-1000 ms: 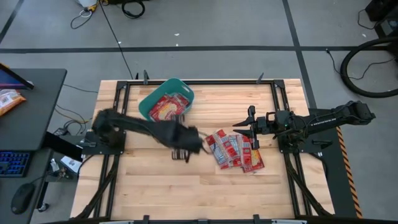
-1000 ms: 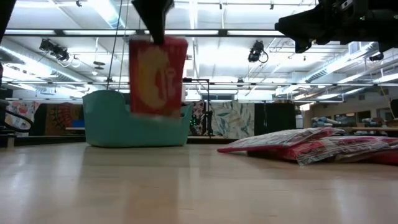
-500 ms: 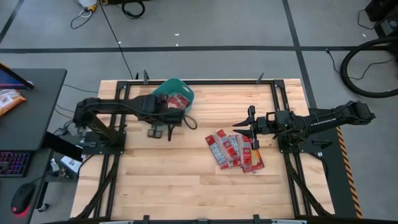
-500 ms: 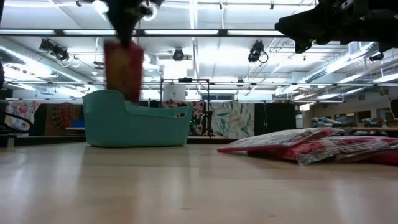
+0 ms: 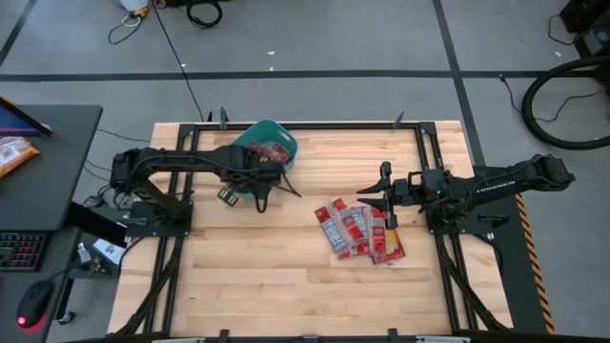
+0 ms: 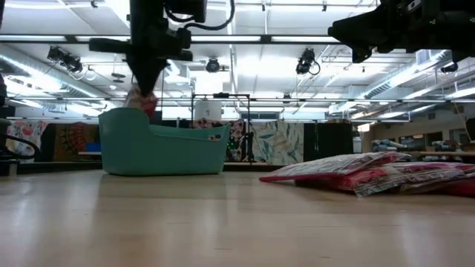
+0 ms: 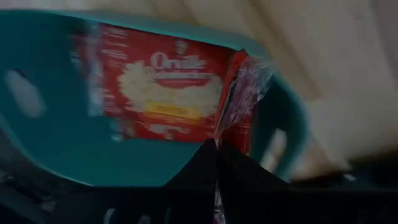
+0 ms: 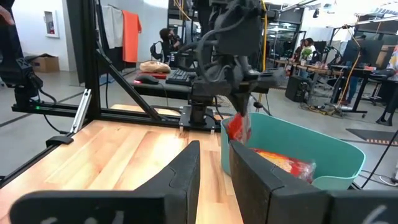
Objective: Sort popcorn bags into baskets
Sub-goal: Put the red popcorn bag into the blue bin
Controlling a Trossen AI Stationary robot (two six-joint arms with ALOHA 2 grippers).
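now left gripper (image 6: 145, 95) pinches crinkly red packet (image 8: 239, 127) over rounded teal tub (image 6: 163, 147).

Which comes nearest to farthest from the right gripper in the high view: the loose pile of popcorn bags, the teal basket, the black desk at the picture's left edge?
Measured from the right gripper, which waits right of centre:
1. Pile of popcorn bags, just beside it on the table.
2. Teal basket, across the table near the far edge, under the left gripper.
3. Black desk, off the table entirely.

The word "Orville" can be read on the red popcorn bag (image 7: 163, 89) lying in the teal basket (image 7: 56, 162).
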